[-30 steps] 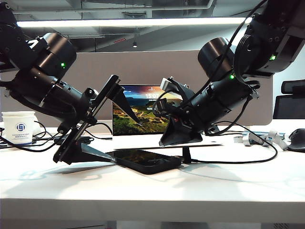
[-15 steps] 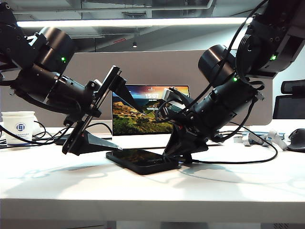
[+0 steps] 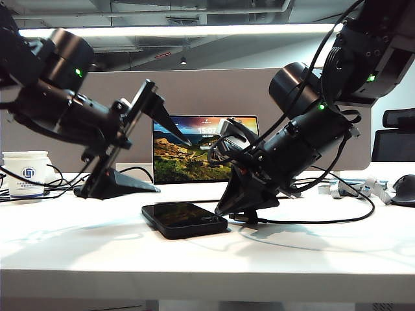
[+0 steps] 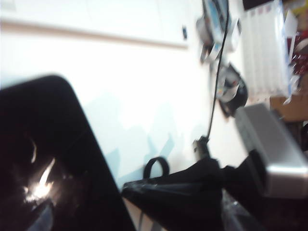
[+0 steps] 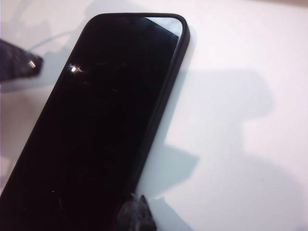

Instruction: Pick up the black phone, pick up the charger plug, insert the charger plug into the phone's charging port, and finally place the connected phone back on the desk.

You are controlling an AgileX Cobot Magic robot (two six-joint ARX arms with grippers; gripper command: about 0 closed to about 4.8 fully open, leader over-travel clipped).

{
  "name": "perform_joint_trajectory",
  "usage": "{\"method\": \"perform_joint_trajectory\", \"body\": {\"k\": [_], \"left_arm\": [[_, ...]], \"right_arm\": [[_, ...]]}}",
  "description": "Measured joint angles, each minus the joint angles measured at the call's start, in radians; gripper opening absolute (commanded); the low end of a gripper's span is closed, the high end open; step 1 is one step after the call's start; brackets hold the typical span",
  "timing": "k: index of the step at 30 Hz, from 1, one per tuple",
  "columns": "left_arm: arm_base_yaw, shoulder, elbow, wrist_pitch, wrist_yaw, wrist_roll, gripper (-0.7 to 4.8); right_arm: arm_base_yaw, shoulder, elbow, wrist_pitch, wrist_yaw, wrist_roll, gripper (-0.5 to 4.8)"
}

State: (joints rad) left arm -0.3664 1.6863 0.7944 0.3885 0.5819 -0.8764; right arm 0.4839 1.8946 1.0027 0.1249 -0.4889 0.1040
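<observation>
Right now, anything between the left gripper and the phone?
Nothing visible. The left gripper is open, raised left of the black phone, which lies flat on the desk; only bare desk shows between them. The right gripper is shut, low at the phone's right end, on the other side from the left gripper.
</observation>
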Motion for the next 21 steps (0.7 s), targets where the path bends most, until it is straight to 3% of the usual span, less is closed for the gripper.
{"method": "perform_joint_trajectory", "body": {"k": [6,10,17,21], "left_arm": [[0.026,-0.039,0.000,-0.013,-0.011,0.000,4.79],[0.020,-0.038,0.000,-0.110,-0.047,0.015,4.79],[0.021,-0.035,0.000,-0.208,-0.111,0.085,4.79],[0.010,0.031,0.006,-0.187,-0.040,0.082,4.79]], "right_arm": [[0.000,0.000,0.000,0.000,0.050,0.000,-0.05],[0.002,0.000,0.000,-0.003,0.050,0.000,-0.05],[0.006,0.000,0.001,-0.047,-0.012,0.000,-0.05],[0.038,0.000,0.001,-0.048,-0.025,0.000,-0.05]]}}
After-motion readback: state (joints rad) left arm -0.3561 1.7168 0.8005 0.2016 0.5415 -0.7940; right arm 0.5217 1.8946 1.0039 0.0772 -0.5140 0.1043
